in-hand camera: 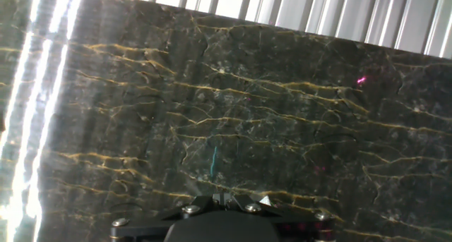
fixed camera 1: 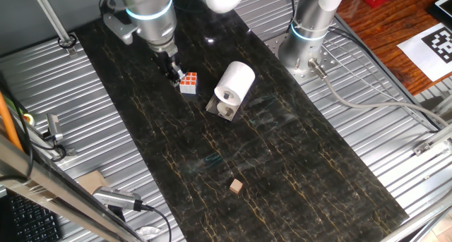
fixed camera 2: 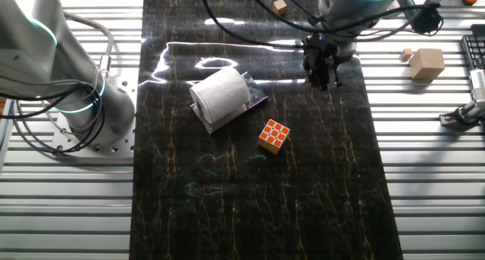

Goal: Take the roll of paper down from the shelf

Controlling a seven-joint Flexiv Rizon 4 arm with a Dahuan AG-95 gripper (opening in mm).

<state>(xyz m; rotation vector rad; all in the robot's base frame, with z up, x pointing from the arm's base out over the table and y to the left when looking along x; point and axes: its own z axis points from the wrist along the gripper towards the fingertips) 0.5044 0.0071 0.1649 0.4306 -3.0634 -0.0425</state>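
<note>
The white roll of paper [fixed camera 1: 235, 82] lies on its side on the small grey metal shelf [fixed camera 1: 221, 109], hollow end facing the front. In the other fixed view the roll [fixed camera 2: 220, 92] rests on the shelf [fixed camera 2: 257, 102] left of centre. My gripper [fixed camera 1: 174, 73] hangs over the dark mat to the left of the roll, just beside the cube, with nothing in it. In the other fixed view the gripper [fixed camera 2: 323, 81] is to the right of the roll and apart from it. In the hand view the gripper [in-hand camera: 219, 197] has its fingers together over bare mat; roll and shelf are out of that view.
An orange-and-white puzzle cube [fixed camera 1: 188, 82] sits between my gripper and the roll; it also shows in the other fixed view [fixed camera 2: 273, 136]. A small tan wooden block [fixed camera 1: 236, 187] lies near the mat's front. A second arm's base [fixed camera 1: 304, 44] stands behind the roll. Ribbed metal table [fixed camera 1: 85, 129] flanks the mat.
</note>
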